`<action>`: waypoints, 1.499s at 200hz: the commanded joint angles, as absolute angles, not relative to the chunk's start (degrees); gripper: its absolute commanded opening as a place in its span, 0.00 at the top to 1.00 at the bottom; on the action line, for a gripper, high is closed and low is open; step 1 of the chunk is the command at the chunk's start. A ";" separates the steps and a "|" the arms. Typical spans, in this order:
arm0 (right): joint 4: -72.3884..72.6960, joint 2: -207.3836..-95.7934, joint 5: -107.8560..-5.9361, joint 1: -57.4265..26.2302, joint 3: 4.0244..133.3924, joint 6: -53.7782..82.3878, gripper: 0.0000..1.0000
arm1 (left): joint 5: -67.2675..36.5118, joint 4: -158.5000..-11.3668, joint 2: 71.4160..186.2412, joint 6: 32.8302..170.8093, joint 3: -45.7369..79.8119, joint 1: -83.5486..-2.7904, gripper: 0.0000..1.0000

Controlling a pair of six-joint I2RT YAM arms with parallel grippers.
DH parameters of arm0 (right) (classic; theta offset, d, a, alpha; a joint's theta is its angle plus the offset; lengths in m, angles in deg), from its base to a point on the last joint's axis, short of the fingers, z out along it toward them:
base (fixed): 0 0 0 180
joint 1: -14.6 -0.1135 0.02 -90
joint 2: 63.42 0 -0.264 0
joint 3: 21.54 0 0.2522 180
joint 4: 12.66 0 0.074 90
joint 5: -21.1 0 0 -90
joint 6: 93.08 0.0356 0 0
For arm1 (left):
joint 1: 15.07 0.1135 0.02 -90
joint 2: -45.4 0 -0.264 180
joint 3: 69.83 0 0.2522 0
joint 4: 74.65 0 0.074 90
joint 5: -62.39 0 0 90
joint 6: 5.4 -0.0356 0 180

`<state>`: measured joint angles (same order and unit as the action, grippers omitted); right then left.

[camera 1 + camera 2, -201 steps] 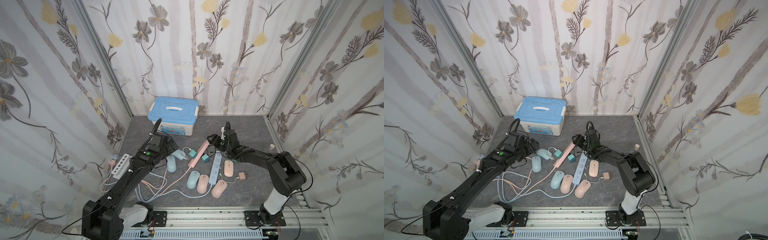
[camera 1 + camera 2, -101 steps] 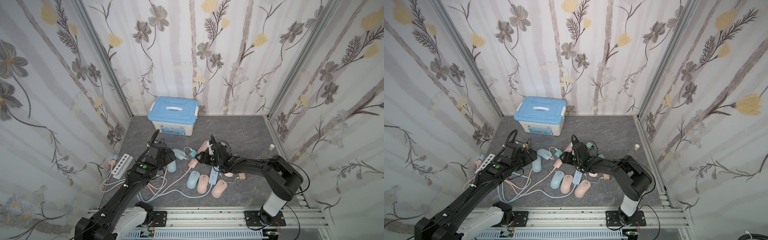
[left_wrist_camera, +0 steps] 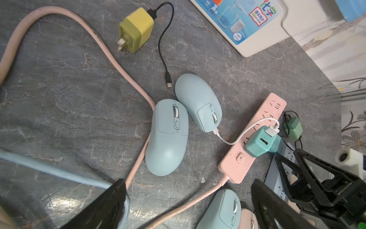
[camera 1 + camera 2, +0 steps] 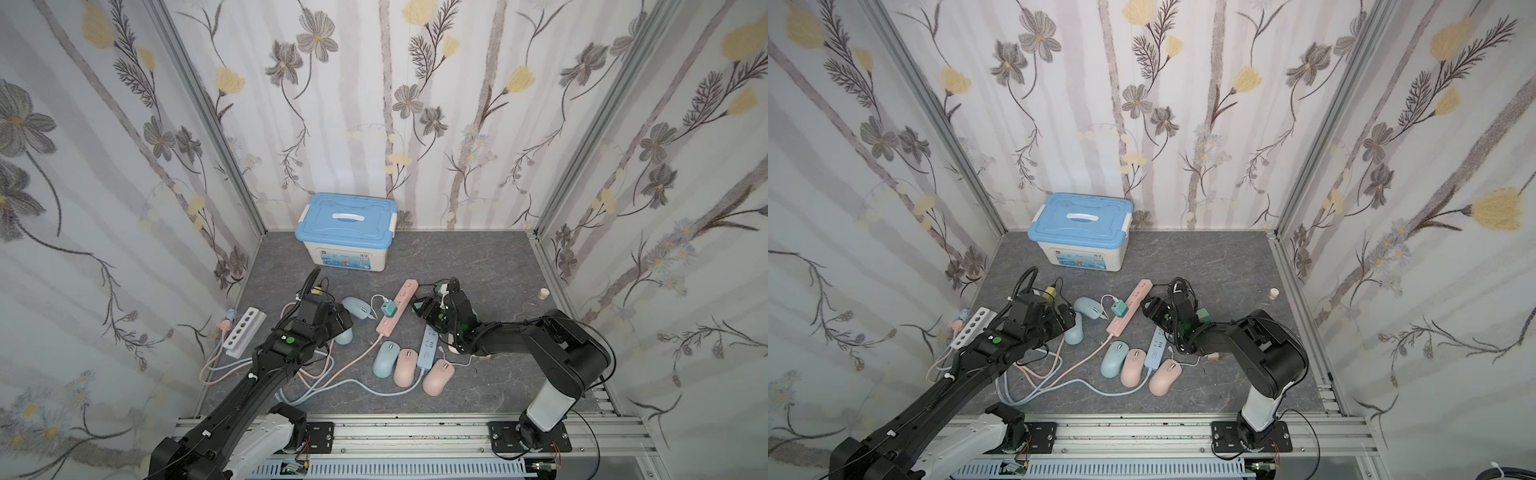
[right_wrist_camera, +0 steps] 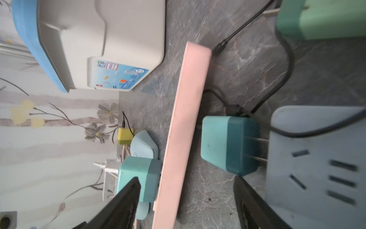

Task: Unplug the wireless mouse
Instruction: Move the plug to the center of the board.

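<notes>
The wireless mouse [image 3: 198, 103] is light blue. A white cable [image 3: 247, 130] runs from its nose to a teal charger [image 3: 261, 141] plugged into the pink power strip [image 3: 237, 164]. Both top views show the mouse [image 4: 357, 307] [image 4: 1090, 307], the teal charger [image 4: 388, 309] [image 4: 1119, 308] and the pink power strip [image 4: 405, 293] [image 4: 1138, 291]. My left gripper [image 3: 188, 183] [image 4: 343, 320] hangs open, just short of the two blue mice. My right gripper [image 5: 187, 179] [image 4: 424, 309] is open, low over the floor. The pink power strip [image 5: 188, 119] runs edge-on between its fingers, and the teal charger [image 5: 138, 176] sits by one finger.
A second blue mouse [image 3: 167, 138] touches the plugged one. A loose yellow charger [image 3: 136, 29], a teal one [image 5: 227, 142] and a green one [image 5: 320, 17] lie about. There is a blue power strip [image 4: 428, 345], several mice [image 4: 409, 365] at the front, a blue-lidded box [image 4: 347, 230], a white strip [image 4: 243, 332] and tangled cords [image 4: 316, 374].
My right gripper has come forward and down from the strip's far end to beside the teal charger. My left gripper has shifted slightly toward the front. Both stay open.
</notes>
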<state>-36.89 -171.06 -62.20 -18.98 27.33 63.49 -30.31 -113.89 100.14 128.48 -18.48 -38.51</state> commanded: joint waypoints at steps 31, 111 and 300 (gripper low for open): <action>-20.37 -169.72 -72.01 -13.61 25.29 61.64 0.25 | -30.65 -111.03 101.48 127.89 -17.92 -39.38 0.00; 2.13 -170.89 -89.14 -24.29 47.37 35.21 0.23 | -31.17 -111.57 100.03 126.94 -18.19 -40.55 0.00; 17.84 -188.42 -96.66 -26.35 64.11 22.45 0.39 | -32.26 -112.24 100.69 127.09 -18.23 -40.60 0.00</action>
<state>14.84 -188.74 -94.50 -27.81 65.49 21.52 -31.46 -112.67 100.49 127.01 -18.33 -40.63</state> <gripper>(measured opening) 0.615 0.997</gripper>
